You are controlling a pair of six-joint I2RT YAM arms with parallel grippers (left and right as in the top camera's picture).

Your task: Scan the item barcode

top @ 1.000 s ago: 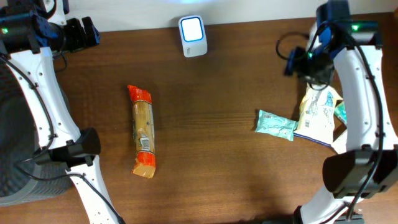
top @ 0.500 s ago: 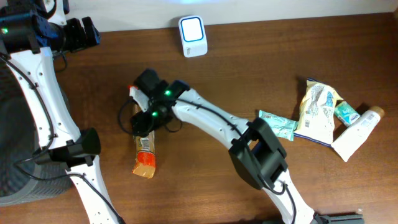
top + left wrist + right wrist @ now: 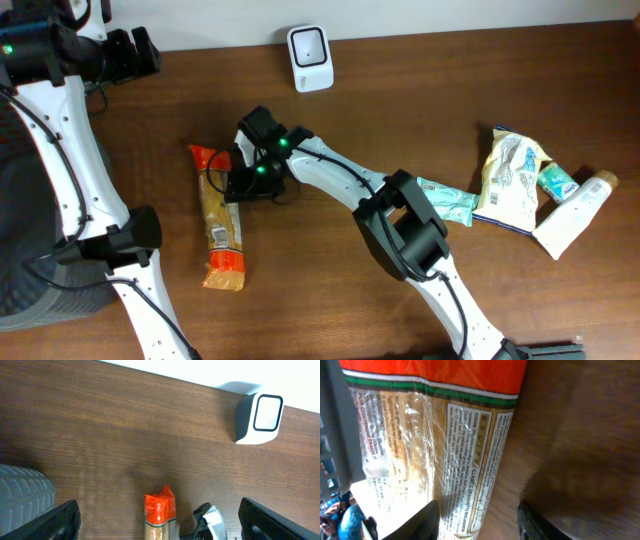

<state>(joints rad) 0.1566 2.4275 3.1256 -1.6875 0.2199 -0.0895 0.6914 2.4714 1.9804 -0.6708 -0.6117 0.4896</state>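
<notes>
Dark wood bench (image 3: 400,120), white wall strip along its far edge. All places are given from the scanner (image 3: 309,58), a white unit with a black-framed window at the far edge, as the overhead view shows them.

Right arm (image 3: 330,175): white links reaching from below-right of the scanner to a spot below and slightly left of it. Left arm (image 3: 70,150): far left of the scanner, along the bench edge.

Spaghetti pack (image 3: 221,220): below-left of the scanner, flat on the bench. It is long, clear in the middle with orange ends, and its near end points away from the scanner.

Snack bag (image 3: 510,180): well to the lower right of the scanner. White tube (image 3: 572,215): farther right, touching the bag. Teal packet (image 3: 450,200): just scanner-side of the bag.

Right tool (image 3: 243,178): at the pack's upper right edge. Wrist view shows fingers (image 3: 427,521) spread, with the pack's printed edge between them and bare bench beside the other finger; no pinch visible.

Left tool (image 3: 130,52): left of the scanner, level with it, over the bench edge. Its wrist view shows black fingertips (image 3: 50,520) wide apart, gripping nothing.
</notes>
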